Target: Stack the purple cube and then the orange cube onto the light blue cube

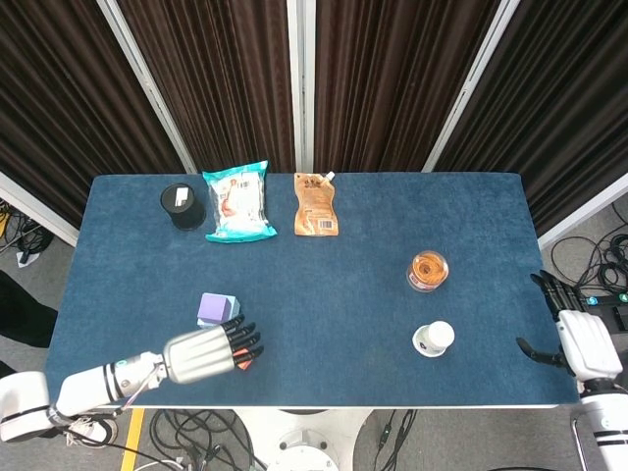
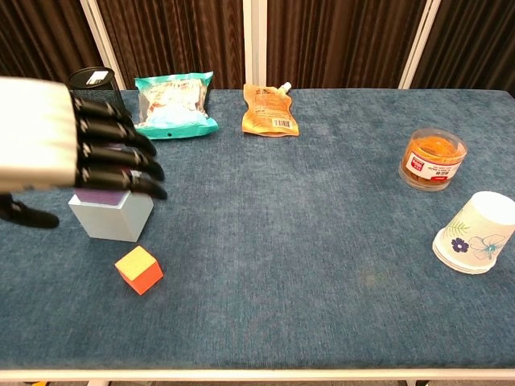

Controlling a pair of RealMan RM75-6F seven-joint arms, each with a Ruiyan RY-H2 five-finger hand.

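Observation:
The purple cube [image 1: 213, 307] sits on the light blue cube [image 2: 113, 215] at the front left of the table. In the chest view only a sliver of the purple cube [image 2: 103, 196] shows under my left hand [image 2: 60, 137]. The orange cube [image 2: 138, 269] lies on the cloth just in front of that stack. My left hand [image 1: 208, 354] hovers above it, fingers stretched out and apart, holding nothing; in the head view its fingertips cover most of the orange cube [image 1: 243, 364]. My right hand [image 1: 581, 341] stays off the table's right edge, fingers apart and empty.
A black mesh cup [image 1: 182, 205], a teal snack bag [image 1: 237, 201] and an orange pouch [image 1: 316, 205] line the back. An orange-filled jar [image 1: 427, 270] and an upside-down paper cup [image 1: 433, 339] stand at the right. The table's front edge [image 1: 324, 404] runs close under the left hand.

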